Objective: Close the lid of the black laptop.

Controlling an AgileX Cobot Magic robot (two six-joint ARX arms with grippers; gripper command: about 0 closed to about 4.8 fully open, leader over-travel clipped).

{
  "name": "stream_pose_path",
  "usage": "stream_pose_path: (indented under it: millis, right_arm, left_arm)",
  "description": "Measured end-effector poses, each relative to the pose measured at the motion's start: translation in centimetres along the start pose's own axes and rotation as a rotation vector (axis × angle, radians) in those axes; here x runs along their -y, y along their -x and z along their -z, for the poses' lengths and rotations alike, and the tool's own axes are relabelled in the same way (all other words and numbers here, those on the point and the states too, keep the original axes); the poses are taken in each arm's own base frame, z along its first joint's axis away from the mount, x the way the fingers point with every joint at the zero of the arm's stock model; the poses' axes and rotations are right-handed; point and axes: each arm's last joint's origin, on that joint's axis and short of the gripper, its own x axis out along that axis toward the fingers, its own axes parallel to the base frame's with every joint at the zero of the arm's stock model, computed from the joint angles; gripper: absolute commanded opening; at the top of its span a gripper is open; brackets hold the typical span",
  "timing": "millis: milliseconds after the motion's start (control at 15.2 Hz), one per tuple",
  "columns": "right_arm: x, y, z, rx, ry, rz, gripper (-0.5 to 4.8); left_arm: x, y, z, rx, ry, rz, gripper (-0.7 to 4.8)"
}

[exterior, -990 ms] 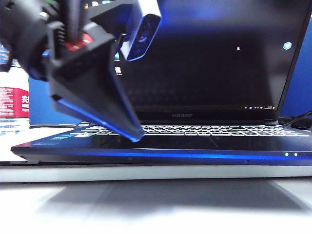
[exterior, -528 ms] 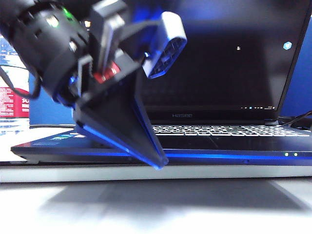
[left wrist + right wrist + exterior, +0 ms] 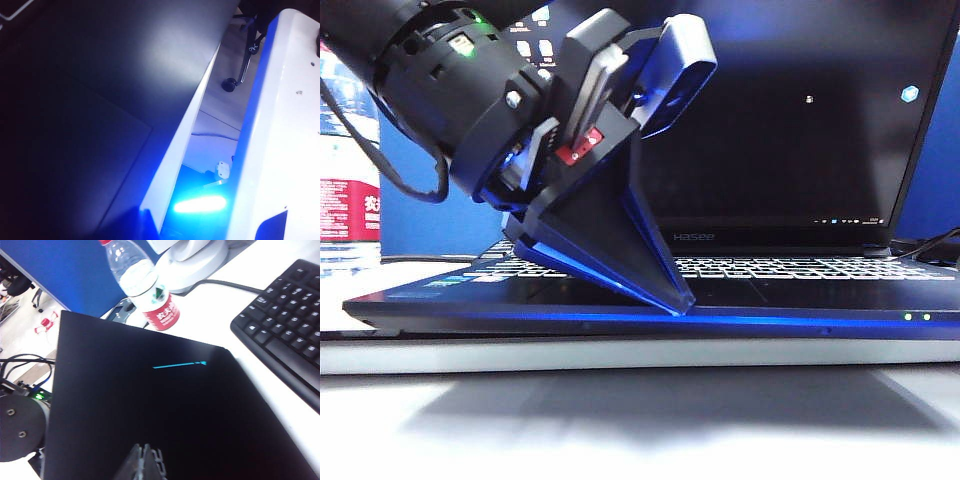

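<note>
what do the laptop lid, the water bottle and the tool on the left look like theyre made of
Lid: matte dark shell, soft sheen; plastic or metal, can't tell.
Water bottle: clear glossy plastic, red printed label.
Left tool over the black laptop: matte black hard plastic, flat angular panels, apparently.

Left claw (image 3: 678,302) shut; right claw (image 3: 142,460) shut.
</note>
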Motion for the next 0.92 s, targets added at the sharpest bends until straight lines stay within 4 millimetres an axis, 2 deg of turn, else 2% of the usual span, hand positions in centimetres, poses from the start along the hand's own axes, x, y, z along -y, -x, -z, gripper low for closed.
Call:
stream_pose_path:
  millis: [198,924]
  right_arm:
    - [-0.03,-0.04,0.00,-0.001,0.001,-0.001,-0.06]
    - [-0.18,-0.16,0.21,-0.017,-0.021,-0.007,-0.06]
  left_arm:
    - [0.21,-0.01,0.12,-0.010,0.005,0.057,-0.03]
    - [0.11,-0.06,0.49,-0.047,0.020,0.023,-0.03]
